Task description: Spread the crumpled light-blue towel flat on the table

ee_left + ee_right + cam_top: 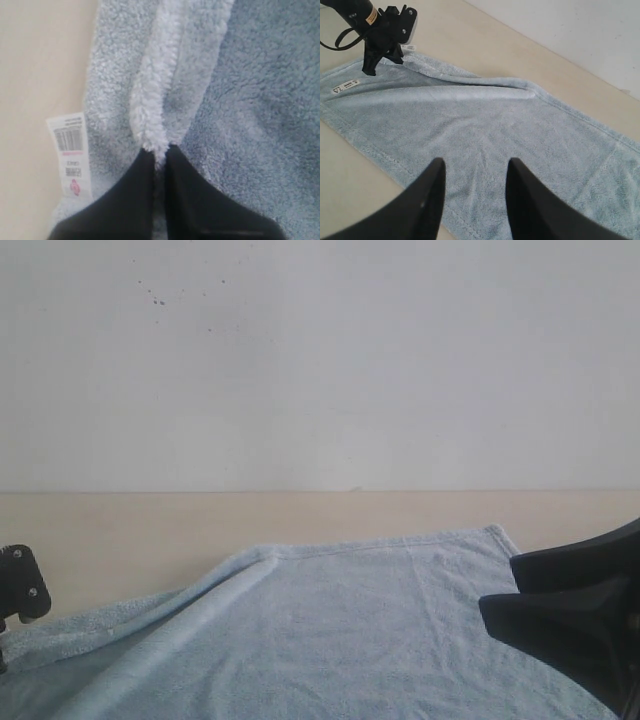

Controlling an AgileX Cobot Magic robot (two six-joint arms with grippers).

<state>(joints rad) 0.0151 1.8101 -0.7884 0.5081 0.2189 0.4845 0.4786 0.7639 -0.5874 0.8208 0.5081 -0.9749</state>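
The pale light-blue towel (340,640) lies mostly spread on the beige table (150,530), with a fold running along its far-left edge (470,85). My left gripper (159,155) is shut on a pinched ridge of the towel's edge (155,115), close to a white sewn-in label (72,155); the right wrist view shows this gripper (370,67) at the towel's far corner. My right gripper (476,167) hangs open above the towel's near part, nothing between its fingers (432,185). A second white label (346,86) shows on the towel.
A white wall (320,360) rises behind the table. Bare table shows beyond the towel's far edge (485,45) and at its near side (350,170). The left arm's black body and cable (355,20) reach in over the far corner.
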